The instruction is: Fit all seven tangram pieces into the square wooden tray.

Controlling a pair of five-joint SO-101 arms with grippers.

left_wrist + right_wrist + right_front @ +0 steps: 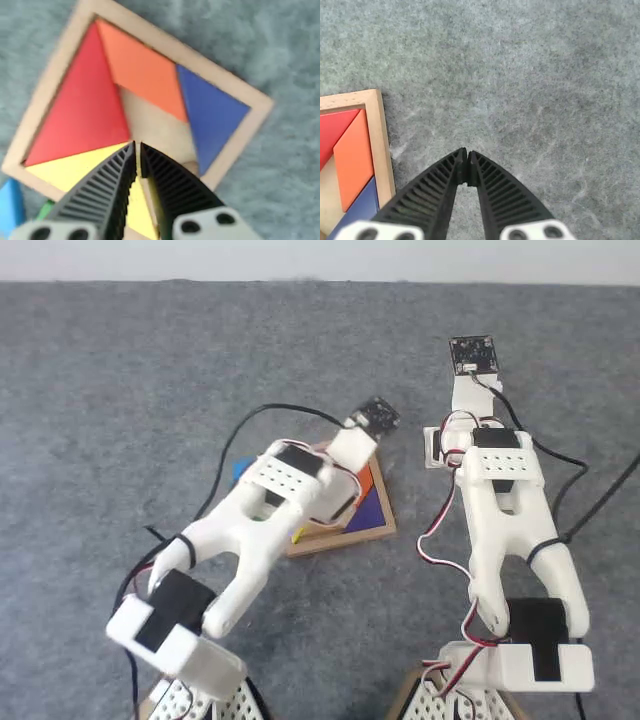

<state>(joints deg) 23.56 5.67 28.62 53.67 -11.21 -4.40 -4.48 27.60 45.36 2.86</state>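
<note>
Tray [345, 536] mostly under left arm [262, 515], light-blue piece [10, 206] cut off

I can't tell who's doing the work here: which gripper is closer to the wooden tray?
Left. The left gripper hangs directly over the wooden tray; the right gripper sits beside the tray, over the grey carpet.

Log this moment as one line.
tray: red triangle, orange piece, navy triangle, yellow piece in; centre bare | light blue piece outside tray | left gripper shut over tray | right gripper shut over carpet
</note>
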